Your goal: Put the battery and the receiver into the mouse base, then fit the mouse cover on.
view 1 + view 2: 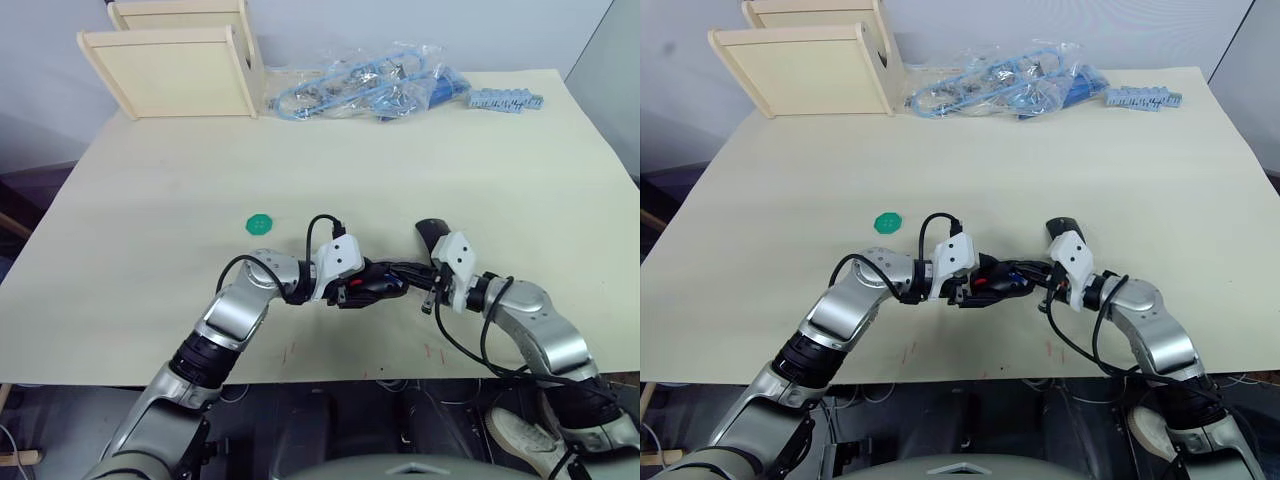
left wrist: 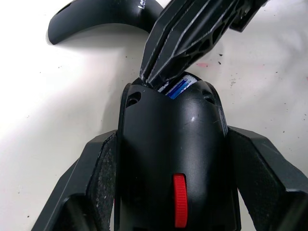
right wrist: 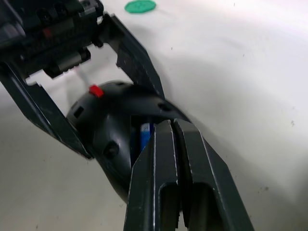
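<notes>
Pale wooden table [image 1: 150, 200]; left fingers [image 2: 98, 185] clamp glossy oval mouse base [image 2: 171, 139].

White lettering on the mouse cover [image 2: 103, 17] — only "Le" shows before the picture's top edge cuts off the rest.

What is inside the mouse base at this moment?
The blue battery lies in the slot of the mouse base, which the left gripper clamps. The shut right gripper covers most of it; a receiver cannot be seen.
</notes>
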Motion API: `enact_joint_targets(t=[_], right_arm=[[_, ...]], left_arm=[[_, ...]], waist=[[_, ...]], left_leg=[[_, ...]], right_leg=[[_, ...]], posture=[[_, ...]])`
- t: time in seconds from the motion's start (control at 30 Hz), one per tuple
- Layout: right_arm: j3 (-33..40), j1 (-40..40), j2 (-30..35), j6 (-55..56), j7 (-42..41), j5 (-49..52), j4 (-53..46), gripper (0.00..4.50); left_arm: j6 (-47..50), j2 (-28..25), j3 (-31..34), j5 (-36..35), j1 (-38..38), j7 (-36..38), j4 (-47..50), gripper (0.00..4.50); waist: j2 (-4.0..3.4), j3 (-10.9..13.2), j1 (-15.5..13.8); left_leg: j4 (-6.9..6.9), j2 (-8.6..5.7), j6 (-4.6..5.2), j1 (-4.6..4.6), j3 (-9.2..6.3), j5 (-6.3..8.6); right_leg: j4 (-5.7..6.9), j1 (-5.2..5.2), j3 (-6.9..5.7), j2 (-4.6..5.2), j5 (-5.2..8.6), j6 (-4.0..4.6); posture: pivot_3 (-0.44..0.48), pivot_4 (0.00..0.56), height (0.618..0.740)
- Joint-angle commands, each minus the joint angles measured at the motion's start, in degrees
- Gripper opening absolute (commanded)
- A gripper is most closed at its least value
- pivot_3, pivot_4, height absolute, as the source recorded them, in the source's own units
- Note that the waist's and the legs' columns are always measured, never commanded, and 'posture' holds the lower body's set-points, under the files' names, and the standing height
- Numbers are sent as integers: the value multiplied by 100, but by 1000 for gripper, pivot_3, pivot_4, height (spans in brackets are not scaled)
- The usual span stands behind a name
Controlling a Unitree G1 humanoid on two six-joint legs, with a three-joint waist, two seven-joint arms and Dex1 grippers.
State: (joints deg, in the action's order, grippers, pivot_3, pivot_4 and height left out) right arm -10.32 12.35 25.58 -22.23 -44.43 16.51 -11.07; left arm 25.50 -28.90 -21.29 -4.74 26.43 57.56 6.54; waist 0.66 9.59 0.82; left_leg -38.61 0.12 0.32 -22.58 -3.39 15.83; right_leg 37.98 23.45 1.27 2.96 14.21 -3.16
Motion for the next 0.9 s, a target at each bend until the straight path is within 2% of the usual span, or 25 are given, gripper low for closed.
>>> enact_joint_targets(t=[0.03, 0.33, 0.43, 0.63, 0.9], right_arm=[[-66, 53, 12, -142, 40, -87, 69, 75], [-412, -5, 271, -600, -55, -381, 381, 75], [-463, -39, 325, -722, -7, -378, 465, 75], [-111, -9, 295, -958, 67, -68, 468, 75], [667, -178, 356, -804, -283, 907, -571, 75]], left_arm=[[49, -7, -80, 64, -74, -57, -7, 2875], [59, 20, -90, 65, -59, -69, -33, 2875], [53, 26, -92, 68, -52, -71, -43, 2875], [63, 46, -113, 64, -33, -94, -50, 2875], [25, 60, -137, 85, 9, -88, -147, 2875]], waist=[[0, -1, 0], [-2, -12, 1], [-1, -12, 2], [4, -27, -1], [0, -24, -9]], left_leg=[[0, 0, 0, 1, 0, 0], [1, 0, 1, 25, 3, 0], [11, 0, 1, 65, 4, 1], [16, 0, 1, 80, 2, 1], [16, 0, 1, 74, 2, 1]], right_leg=[[0, 0, 0, 0, 0, 0], [-2, -21, 2, 0, 0, 0], [-13, -62, 3, 0, 2, 0], [-17, -75, 4, 0, 3, 0], [-19, -73, 3, 2, 3, -1]], posture=[[0, 150, 740], [0, 150, 740], [0, 150, 740], [0, 150, 740], [0, 150, 740]])
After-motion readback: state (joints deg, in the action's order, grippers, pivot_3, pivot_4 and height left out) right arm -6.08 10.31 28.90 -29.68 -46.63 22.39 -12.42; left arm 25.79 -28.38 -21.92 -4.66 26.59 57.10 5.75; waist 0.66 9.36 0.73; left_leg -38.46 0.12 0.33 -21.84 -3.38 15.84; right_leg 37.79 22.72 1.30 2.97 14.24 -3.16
